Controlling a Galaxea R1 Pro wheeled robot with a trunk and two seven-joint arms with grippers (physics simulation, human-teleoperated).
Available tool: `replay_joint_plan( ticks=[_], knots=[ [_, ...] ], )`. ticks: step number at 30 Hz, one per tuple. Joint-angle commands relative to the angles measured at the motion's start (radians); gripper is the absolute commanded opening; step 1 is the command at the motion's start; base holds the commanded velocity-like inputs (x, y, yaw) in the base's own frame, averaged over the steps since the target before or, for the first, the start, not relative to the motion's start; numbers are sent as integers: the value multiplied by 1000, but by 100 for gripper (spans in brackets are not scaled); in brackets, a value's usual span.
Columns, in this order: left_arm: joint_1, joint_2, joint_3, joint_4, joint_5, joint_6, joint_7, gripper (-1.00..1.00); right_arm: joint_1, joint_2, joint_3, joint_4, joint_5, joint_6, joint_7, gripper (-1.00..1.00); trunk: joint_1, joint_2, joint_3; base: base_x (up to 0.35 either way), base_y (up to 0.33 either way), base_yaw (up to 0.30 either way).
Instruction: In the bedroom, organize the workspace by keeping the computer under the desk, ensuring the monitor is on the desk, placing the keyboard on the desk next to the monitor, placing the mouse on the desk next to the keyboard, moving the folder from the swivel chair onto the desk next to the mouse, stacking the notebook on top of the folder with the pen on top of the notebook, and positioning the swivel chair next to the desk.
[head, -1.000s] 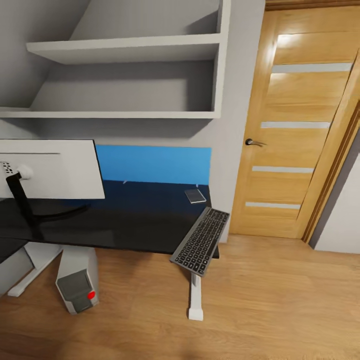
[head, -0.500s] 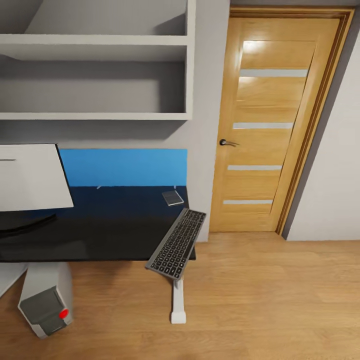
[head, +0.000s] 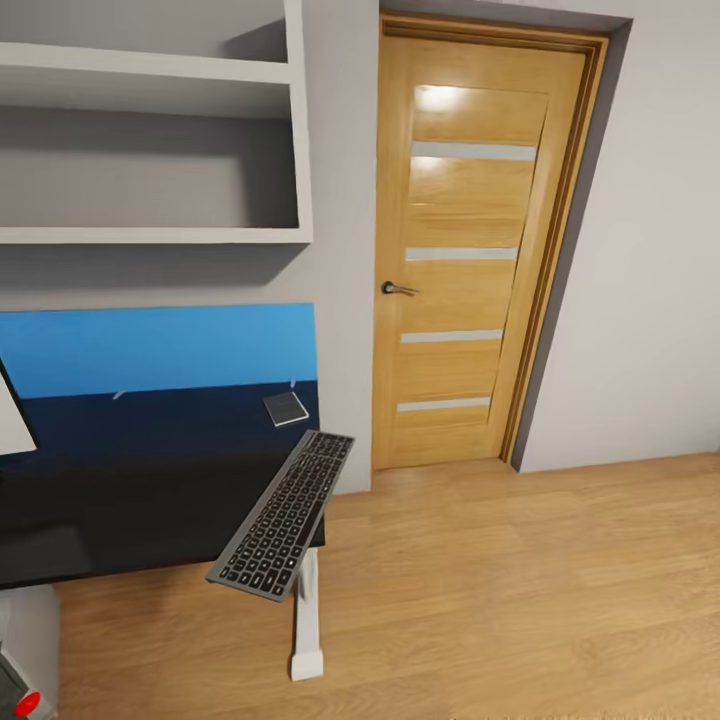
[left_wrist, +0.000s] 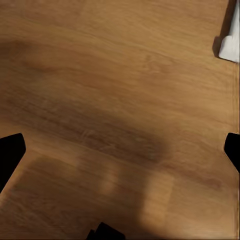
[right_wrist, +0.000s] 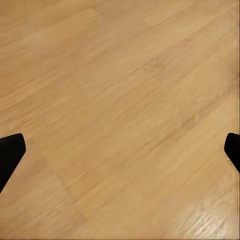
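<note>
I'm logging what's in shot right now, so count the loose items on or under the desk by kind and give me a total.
Keyboards: 1, the keyboard hanging over the end of the desk.
Notebooks: 1, the notebook near the blue back panel.
Monitors: 1, the monitor, just a corner.
Computers: 1, the computer below the desk.
Total: 4

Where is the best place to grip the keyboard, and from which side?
Probably the end of the keyboard that overhangs the corner of the desk. Come from the floor side: that end is free above and below, so the fingers can pinch its thin frame.
</note>
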Motion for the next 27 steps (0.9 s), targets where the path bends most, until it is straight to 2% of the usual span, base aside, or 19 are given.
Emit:
replay_joint_plan(
  ticks=[1, 23, 27],
  knots=[
    [0, 0, -8, -1, 2, -1, 7, 100, -1, 0, 9, -1, -1, 0, -10, 100, 0, 0, -1, 8, -10, -273],
    [0, -1, -8, -1, 2, 1, 6, 100, -1, 0, 12, -1, -1, -1, -11, 100, 0, 0, 10, 0, -1, -274],
    [0, -1, -9, -1, 2, 31, 6, 100, -1, 1, 13, 0, 0, -1, -11, 100, 0, 0, 10, 0, 0, -274]
  ],
)
